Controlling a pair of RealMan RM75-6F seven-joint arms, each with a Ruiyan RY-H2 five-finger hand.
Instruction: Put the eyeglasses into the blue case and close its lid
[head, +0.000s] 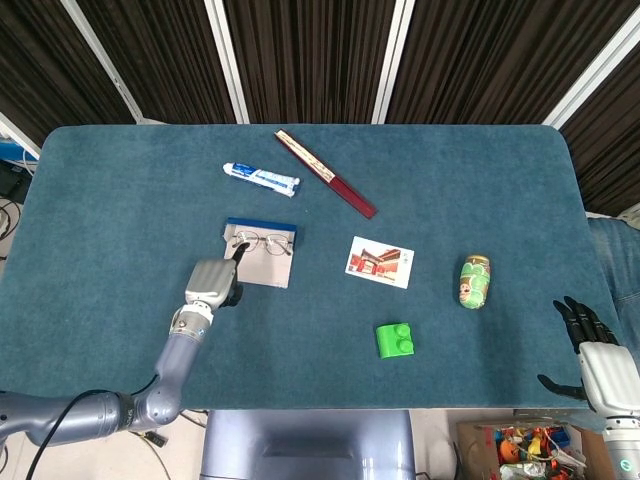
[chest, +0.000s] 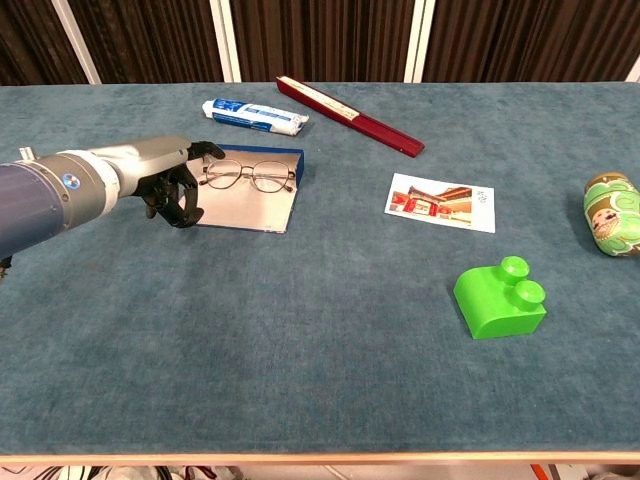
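Observation:
The blue case (head: 262, 268) (chest: 245, 207) lies open left of the table's middle, its pale inside facing up and a blue wall along its far edge. The eyeglasses (head: 263, 241) (chest: 246, 176) rest inside it against that wall. My left hand (head: 212, 283) (chest: 172, 186) hovers at the case's near left corner, holding nothing; its dark fingers hang down and one fingertip reaches toward the left lens. My right hand (head: 596, 358) is off the table's near right corner, fingers spread and empty; the chest view does not show it.
A toothpaste tube (head: 261, 178) (chest: 253, 115) and a long dark red stick (head: 325, 187) (chest: 350, 116) lie behind the case. To its right are a picture card (head: 380, 262) (chest: 440, 202), a green block (head: 396, 340) (chest: 498, 297) and a green can (head: 474, 281) (chest: 611, 214) on its side.

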